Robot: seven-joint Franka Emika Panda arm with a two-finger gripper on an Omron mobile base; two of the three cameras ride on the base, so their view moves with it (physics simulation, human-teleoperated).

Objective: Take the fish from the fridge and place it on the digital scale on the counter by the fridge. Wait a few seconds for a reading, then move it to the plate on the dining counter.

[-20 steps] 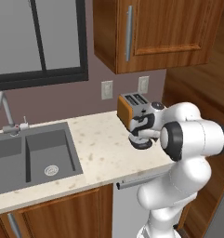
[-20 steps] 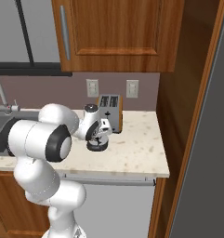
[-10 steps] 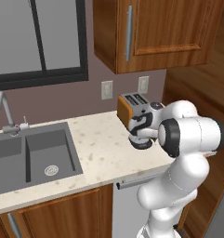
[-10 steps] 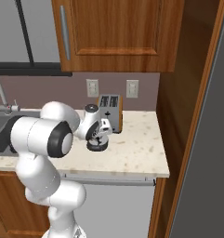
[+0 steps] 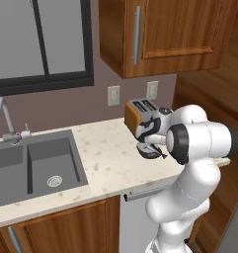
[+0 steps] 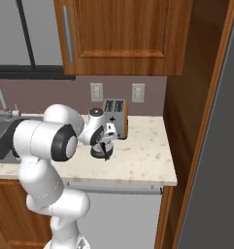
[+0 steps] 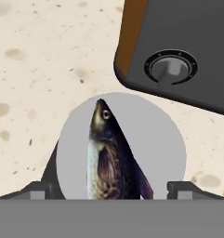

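**Fish on scale, jaws apart**

We see the fish lying on the round grey top of the scale, head pointing toward the toaster. Our gripper sits right above it, fingertips spread wide on either side of the fish, not clamping it. From the base cameras, the scale sits on the counter just in front of the toaster, under the hand.

White arm reaching over the worktop, tool over dark digital scale, toaster near the worktop's back edge
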